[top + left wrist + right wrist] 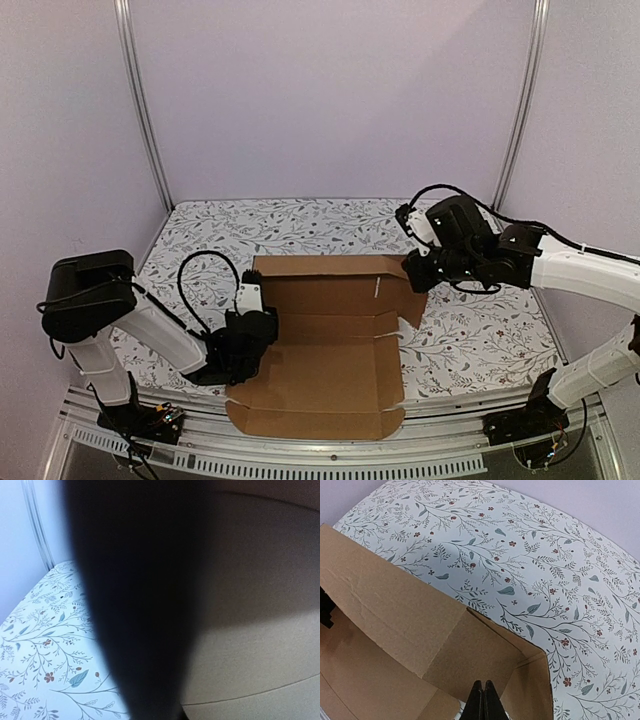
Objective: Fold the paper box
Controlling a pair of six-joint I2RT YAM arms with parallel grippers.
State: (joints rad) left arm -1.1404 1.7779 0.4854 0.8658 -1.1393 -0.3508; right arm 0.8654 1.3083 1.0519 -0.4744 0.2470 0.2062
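Right tool shut and empty by paper box (330, 345) flap; left tool (258, 335) nearly shut, view blocked, box just beside it.

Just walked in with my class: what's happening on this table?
Two robot arms are folding a cardboard box that lies mostly flat on a flowered table. The left arm is at the box's left edge. Its camera is blocked, but its jaws are nearly closed. The right arm is at the far right corner, jaws closed, where the back panel and a side flap are raised.
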